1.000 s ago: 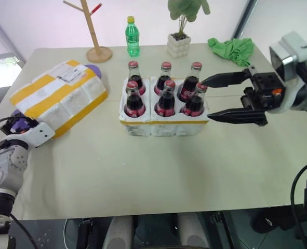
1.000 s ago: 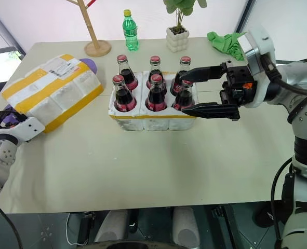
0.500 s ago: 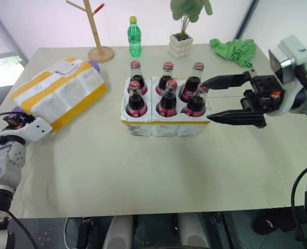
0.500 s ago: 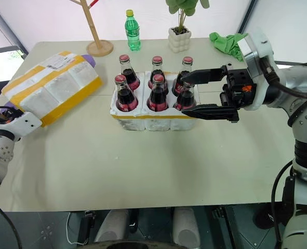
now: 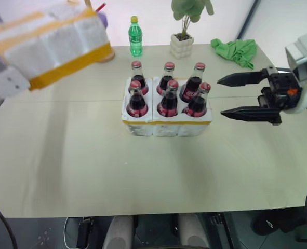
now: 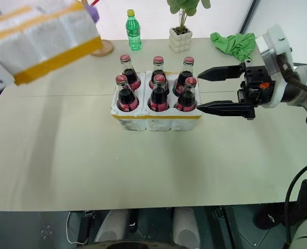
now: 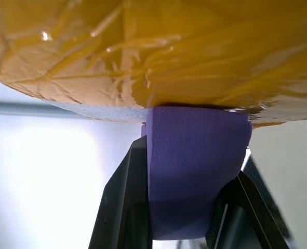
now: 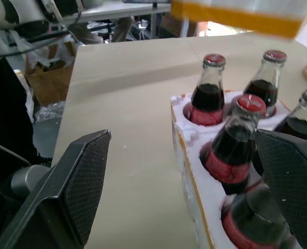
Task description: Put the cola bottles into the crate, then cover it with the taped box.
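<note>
Two pincers for you to track. Left gripper (image 7: 182, 207) clenched on purple tab (image 7: 195, 166) under taped box (image 5: 49, 44); box up in air at far left, clear of table (image 5: 91, 171), tilted, white foam with wide yellow bands. Right gripper (image 5: 231, 96) spread wide, level, just right of crate (image 5: 166, 122), apart from it. You see six cola bottles (image 5: 169, 96) upright in crate's wells, red caps, dark cola; yellow band along crate's front edge.

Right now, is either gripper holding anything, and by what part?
The left gripper holds the taped box, lifted off the table, by a purple tab under its edge. The right gripper is open, holding nothing.
</note>
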### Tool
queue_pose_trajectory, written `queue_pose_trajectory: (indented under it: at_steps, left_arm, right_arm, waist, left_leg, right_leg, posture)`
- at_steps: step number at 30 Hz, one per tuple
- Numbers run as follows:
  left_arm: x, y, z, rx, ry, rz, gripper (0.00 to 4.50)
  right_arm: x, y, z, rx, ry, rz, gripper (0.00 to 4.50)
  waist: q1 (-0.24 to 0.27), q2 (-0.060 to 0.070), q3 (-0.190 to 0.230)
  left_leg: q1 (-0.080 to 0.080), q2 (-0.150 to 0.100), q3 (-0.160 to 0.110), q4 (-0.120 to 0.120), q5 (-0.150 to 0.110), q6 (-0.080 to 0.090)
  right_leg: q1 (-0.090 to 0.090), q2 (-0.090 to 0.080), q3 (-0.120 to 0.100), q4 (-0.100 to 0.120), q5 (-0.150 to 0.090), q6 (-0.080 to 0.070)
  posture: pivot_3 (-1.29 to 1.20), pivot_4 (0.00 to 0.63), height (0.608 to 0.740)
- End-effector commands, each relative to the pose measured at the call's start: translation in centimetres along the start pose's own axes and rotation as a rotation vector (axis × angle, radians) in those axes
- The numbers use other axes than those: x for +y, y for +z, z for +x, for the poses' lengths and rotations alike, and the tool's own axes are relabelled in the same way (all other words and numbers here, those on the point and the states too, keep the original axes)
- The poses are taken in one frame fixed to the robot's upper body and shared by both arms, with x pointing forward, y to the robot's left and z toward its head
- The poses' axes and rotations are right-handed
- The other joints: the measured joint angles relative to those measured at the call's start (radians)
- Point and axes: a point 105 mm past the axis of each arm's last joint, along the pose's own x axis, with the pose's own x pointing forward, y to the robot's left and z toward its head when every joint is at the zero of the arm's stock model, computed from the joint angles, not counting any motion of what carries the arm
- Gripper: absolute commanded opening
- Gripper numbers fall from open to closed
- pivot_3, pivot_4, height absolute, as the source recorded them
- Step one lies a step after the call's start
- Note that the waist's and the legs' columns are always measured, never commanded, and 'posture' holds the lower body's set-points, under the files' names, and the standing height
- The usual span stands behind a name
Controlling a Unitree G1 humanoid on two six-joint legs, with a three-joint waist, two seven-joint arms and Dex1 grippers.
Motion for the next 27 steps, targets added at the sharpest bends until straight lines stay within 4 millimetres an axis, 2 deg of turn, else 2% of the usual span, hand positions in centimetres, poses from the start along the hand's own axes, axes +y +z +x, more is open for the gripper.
queue_pose_trajectory:
  at_steps: [1,2,5,9,12,18,21,27]
  left_arm:
    - [2.9,4.0,0.5,-0.140,0.030,-0.022,0.59]
    - [3.0,4.8,0.6,-0.163,0.025,-0.030,0.59]
    - [3.7,8.8,0.6,-0.301,-0.013,-0.066,0.59]
    - [3.8,13.5,-0.4,-0.462,-0.075,-0.101,0.59]
    - [3.4,16.2,-1.3,-0.549,-0.106,-0.107,0.59]
    - [0.9,19.0,-2.1,-0.638,-0.178,-0.072,0.59]
    - [-1.4,19.3,-2.5,-0.650,-0.225,0.001,0.59]
    - [-3.9,20.2,-3.2,-0.683,-0.239,0.049,0.59]
  right_arm:
    - [0.1,1.3,-1.7,-0.001,-0.056,-0.052,4.50]
    - [0.1,1.3,-1.8,0.001,-0.061,-0.049,4.50]
    - [-0.1,1.1,-2.6,0.003,-0.102,-0.035,4.50]
    - [-0.7,0.2,-3.8,0.010,-0.170,0.000,4.50]
    - [-0.9,-0.4,-4.7,0.004,-0.215,0.031,4.50]
    - [-1.0,-1.3,-5.2,-0.001,-0.258,0.055,4.50]
    - [-1.0,-1.6,-5.2,-0.016,-0.273,0.069,4.50]
    - [-1.1,-1.6,-5.1,-0.041,-0.287,0.073,4.50]
  waist:
    - [0.000,0.000,0.000]
    - [0.000,0.000,0.000]
    - [0.000,0.000,0.000]
    - [-0.001,0.000,0.000]
    - [-0.004,0.000,0.000]
    - [-0.005,0.000,0.000]
    - [-0.005,0.000,0.000]
    - [-0.001,0.000,0.000]
  left_leg:
    - [0.000,0.000,0.000,0.000,0.000,0.000]
    - [0.000,0.000,0.000,0.000,0.000,0.000]
    - [0.000,0.000,0.000,0.000,0.000,0.000]
    - [0.000,0.000,0.000,0.002,0.000,0.000]
    - [0.000,0.000,0.000,0.002,0.000,0.000]
    - [0.002,0.000,0.000,0.003,0.000,0.001]
    - [0.002,0.000,0.000,0.003,0.000,0.001]
    - [0.002,0.000,-0.001,0.003,0.000,0.001]
  right_leg:
    - [0.000,0.000,0.000,0.000,0.000,0.000]
    - [0.000,0.000,0.000,0.000,0.000,0.000]
    - [0.001,0.000,0.000,0.000,0.000,0.001]
    - [0.002,0.000,0.000,0.000,0.000,0.001]
    - [0.002,0.000,0.001,-0.001,0.001,0.001]
    - [0.003,0.001,0.001,0.001,0.001,0.001]
    - [0.003,0.001,0.001,0.001,0.001,0.001]
    - [0.004,0.001,0.001,0.000,0.001,0.001]
  posture:
    - [0.00,0.150,0.740]
    - [0.00,0.150,0.740]
    - [0.00,0.150,0.740]
    - [0.00,0.150,0.740]
    - [0.00,0.150,0.740]
    - [0.00,0.150,0.740]
    - [0.00,0.150,0.740]
    - [0.00,0.150,0.740]
